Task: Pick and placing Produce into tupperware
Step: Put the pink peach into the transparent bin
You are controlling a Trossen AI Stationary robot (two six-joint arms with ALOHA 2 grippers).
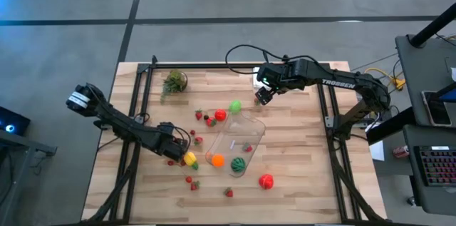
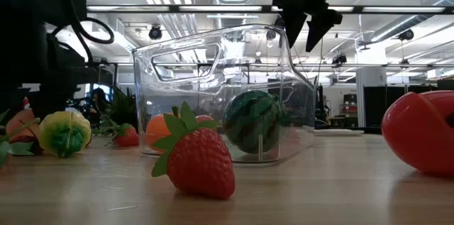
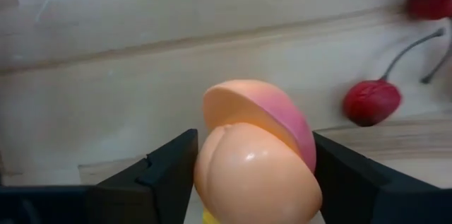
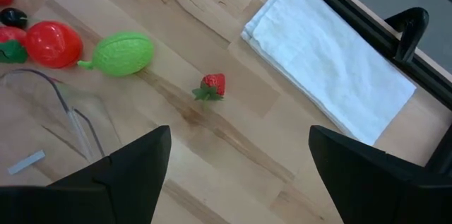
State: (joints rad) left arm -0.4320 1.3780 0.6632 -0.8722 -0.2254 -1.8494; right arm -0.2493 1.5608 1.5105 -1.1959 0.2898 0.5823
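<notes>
The clear tupperware tub (image 1: 235, 140) stands mid-table and holds an orange piece (image 1: 217, 160), a green striped melon (image 2: 252, 122) and a small strawberry (image 1: 247, 147). My left gripper (image 1: 176, 152) is low at the tub's left, shut on a peach-coloured toy fruit (image 3: 254, 171), right beside a yellow pepper (image 1: 190, 159). My right gripper (image 1: 265, 96) hangs open above the table's far part, over bare wood near a tiny strawberry (image 4: 212, 86), a green fruit (image 4: 123, 54) and a red tomato (image 4: 53, 44). Other produce lies scattered around the tub. My left gripper has the peach (image 3: 247, 146) pinched between its two fingers, one finger (image 3: 169, 171) on each flank of the fruit. The fingers come in low, slanting from the table's left. A bit of yellow shows just under the peach; whether it is lifted clear I cannot tell.
A potted plant (image 1: 173, 81) stands at the far left and a folded white cloth (image 4: 332, 68) lies at the far edge. Two cherries (image 3: 371, 100) lie ahead of the left gripper. A red piece (image 1: 266, 181) and strawberries (image 1: 229, 192) lie near the front edge.
</notes>
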